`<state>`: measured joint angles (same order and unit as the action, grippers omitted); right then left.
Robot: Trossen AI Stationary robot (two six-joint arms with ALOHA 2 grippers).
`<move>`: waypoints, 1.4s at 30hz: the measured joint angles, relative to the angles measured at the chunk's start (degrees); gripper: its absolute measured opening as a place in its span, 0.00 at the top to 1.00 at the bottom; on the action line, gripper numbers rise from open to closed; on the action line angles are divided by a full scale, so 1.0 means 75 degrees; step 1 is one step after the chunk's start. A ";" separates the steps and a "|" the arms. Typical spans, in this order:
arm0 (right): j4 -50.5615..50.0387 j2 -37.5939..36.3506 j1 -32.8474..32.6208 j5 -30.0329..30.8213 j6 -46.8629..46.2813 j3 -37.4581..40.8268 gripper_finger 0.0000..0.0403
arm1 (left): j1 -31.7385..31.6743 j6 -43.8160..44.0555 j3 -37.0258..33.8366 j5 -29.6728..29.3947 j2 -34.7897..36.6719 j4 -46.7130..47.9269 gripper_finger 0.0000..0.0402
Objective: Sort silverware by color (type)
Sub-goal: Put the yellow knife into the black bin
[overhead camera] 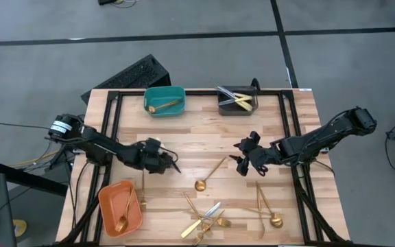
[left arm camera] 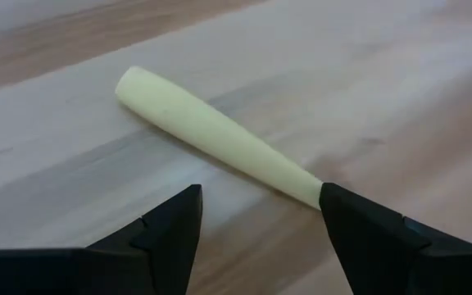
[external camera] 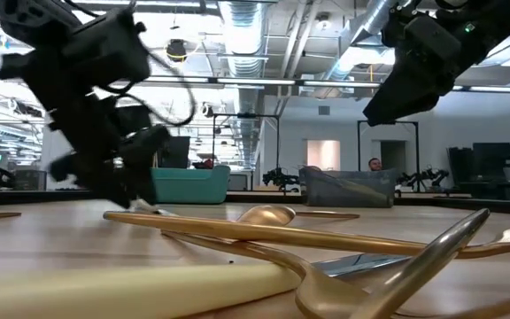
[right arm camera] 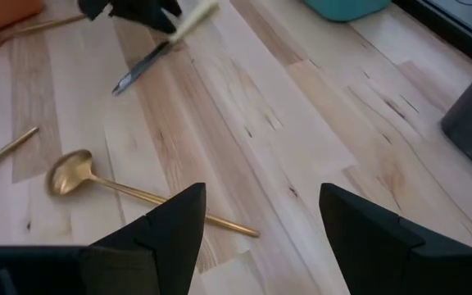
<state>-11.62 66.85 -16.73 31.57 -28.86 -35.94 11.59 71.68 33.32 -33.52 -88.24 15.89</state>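
Left gripper (overhead camera: 172, 165) was spread over a knife (left arm camera: 220, 135) lying on the worktop (overhead camera: 286, 130); right gripper (overhead camera: 242, 165) was spread, empty. The flat handle could be pushed aside by closing fingers.

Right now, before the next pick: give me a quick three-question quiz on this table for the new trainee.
1. True or false: the orange bin is empty.
2. Which bin holds the cream-handled knives? A teal bin, B grey bin, C orange bin.
3. What lies on the table between the left gripper's open fingers?

Key: 1 false, a gold spoon lies in it. 2 B. 3 a cream knife handle.
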 joint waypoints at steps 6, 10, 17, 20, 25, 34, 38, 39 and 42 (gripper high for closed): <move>0.0057 0.0000 0.0000 0.0000 0.0029 0.0000 0.34 | -0.0631 -0.2919 -0.0003 0.0415 -0.0016 -0.2412 0.41; 0.0282 0.0000 0.0000 0.0002 0.0034 0.0000 0.34 | -0.0927 -0.4212 0.0000 0.0727 -0.0016 -0.3362 0.42; 0.0730 0.0000 0.0106 -0.0003 -0.0014 0.0000 0.34 | -0.1010 -0.5137 0.0006 0.0840 -0.0016 -0.4384 0.53; 0.0723 0.0000 0.0218 -0.0003 -0.0215 0.0000 0.34 | -0.0925 -0.5097 0.0009 0.0843 -0.0013 -0.4399 0.57; 0.0728 0.0000 0.0259 -0.0006 -0.0602 0.0000 0.34 | -0.0618 -0.4829 0.0015 0.0836 -0.0010 -0.3764 0.59; 0.2038 0.0752 0.0528 -0.0187 -0.0050 -0.0016 0.34 | -0.0395 -0.3922 0.0015 0.0808 -0.0004 -0.2455 0.60; 0.3144 0.1679 0.1022 -0.0961 0.1001 -0.0080 0.34 | -0.0399 -0.4135 0.0028 0.0776 -0.0069 -0.2355 0.60; 0.3481 0.1937 0.1194 -0.1334 0.1487 -0.0174 0.34 | -0.0399 -0.4219 0.0026 0.0790 -0.0095 -0.2332 0.60; 0.4123 0.2708 0.1790 -0.2773 0.3174 -0.0593 0.34 | -0.0394 -0.4388 0.0023 0.0894 -0.0093 -0.2190 0.60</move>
<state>19.30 87.16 -3.31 10.77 -5.06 -40.39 8.64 38.77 33.49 -26.81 -88.94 -0.53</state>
